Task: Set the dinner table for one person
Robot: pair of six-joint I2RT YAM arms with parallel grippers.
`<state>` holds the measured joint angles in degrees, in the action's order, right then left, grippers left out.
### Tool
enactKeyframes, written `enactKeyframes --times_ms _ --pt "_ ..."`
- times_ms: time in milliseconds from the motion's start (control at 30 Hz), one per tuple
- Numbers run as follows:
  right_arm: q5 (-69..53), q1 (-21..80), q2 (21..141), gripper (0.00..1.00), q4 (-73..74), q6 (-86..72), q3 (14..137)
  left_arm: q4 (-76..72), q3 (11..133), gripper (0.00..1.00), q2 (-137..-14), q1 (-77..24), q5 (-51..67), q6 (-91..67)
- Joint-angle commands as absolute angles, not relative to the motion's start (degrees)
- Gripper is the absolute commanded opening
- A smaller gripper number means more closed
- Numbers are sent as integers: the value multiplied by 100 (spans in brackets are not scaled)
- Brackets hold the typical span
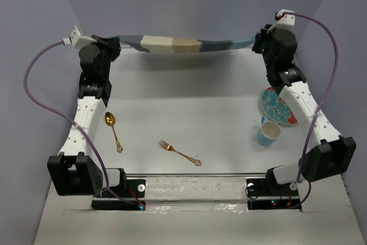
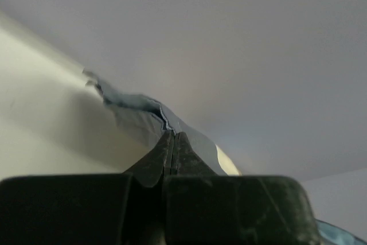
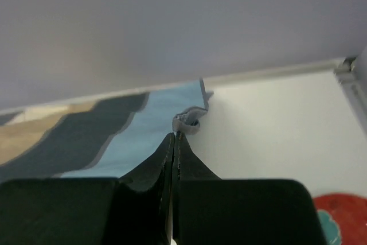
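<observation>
The top view looks down from high behind the near edge, taking in the whole tabletop (image 1: 189,119). Each wrist view sits low and very close, looking over the left hand (image 2: 174,136) or right hand (image 3: 174,137) toward the far edge; all three share the striped cloth (image 1: 172,44).

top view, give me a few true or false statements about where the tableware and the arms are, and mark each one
1. The left gripper and the right gripper are both shut on the placemat. True.
2. The fork lies on the plate. False: it lies on the bare dinner table, well apart from the plate.
3. The spoon lies left of the fork. True.
4. The cup is tipped over. False: it stands upright next to the plate.
</observation>
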<state>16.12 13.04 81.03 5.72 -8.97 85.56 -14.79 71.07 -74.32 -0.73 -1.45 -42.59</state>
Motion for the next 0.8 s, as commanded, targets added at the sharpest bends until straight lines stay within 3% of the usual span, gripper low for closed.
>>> enactKeyframes --times_ms 0,267,767 --pt "1363 1239 8410 0 -447 -1871 6313 -2495 5057 0 -7084 105 -44 -4860" --pt "589 1239 8605 0 -905 -2548 4967 -3954 2446 0 -7224 272 237 -5449" --pt "211 1239 7147 0 -564 -3182 3121 -3719 976 0 -6065 272 299 -5212"
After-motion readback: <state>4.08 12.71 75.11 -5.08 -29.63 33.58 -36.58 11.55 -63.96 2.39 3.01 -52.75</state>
